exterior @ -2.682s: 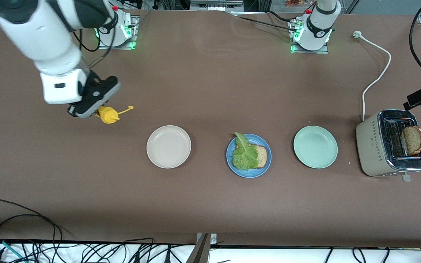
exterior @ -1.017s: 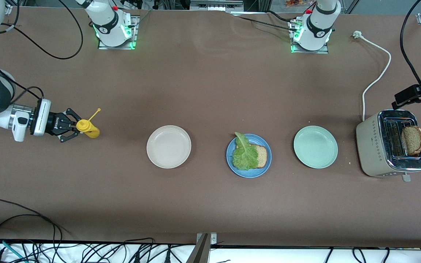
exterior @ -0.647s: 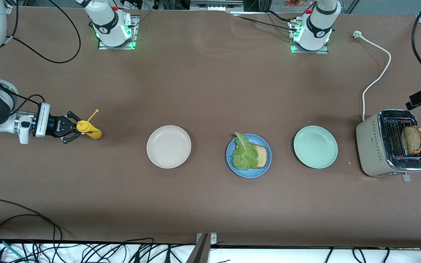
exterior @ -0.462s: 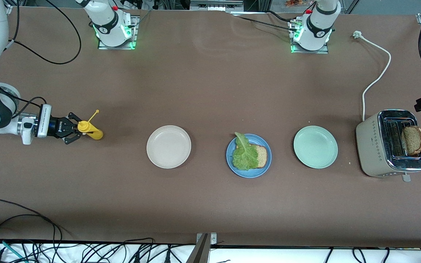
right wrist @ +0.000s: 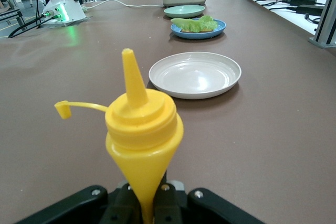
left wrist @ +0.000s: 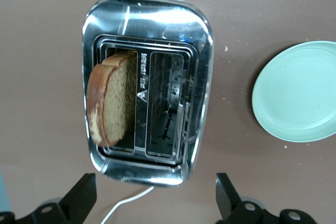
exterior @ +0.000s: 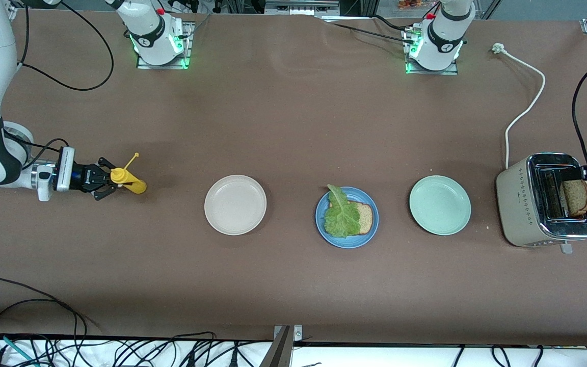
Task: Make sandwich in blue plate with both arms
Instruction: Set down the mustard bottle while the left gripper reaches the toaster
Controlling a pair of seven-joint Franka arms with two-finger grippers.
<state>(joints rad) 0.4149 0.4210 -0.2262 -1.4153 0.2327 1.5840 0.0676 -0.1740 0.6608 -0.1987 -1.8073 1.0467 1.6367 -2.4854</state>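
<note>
Brown table [exterior: 293,127]: sandwich half built. Toaster [exterior: 543,201] at the left arm's end holds the second bread slice [exterior: 576,196]; left gripper [left wrist: 157,203] hovers over it, jaws wide, empty. Next move likely calls for descending to pinch that slice. Blue plate [exterior: 370,232], between cream plate [exterior: 235,204] and mint plate [exterior: 439,204], carries bread with lettuce [exterior: 341,216]. Right gripper [exterior: 106,184] low at its arm's end, clamped on the yellow bottle [exterior: 128,182]. Cables along the near edge.
</note>
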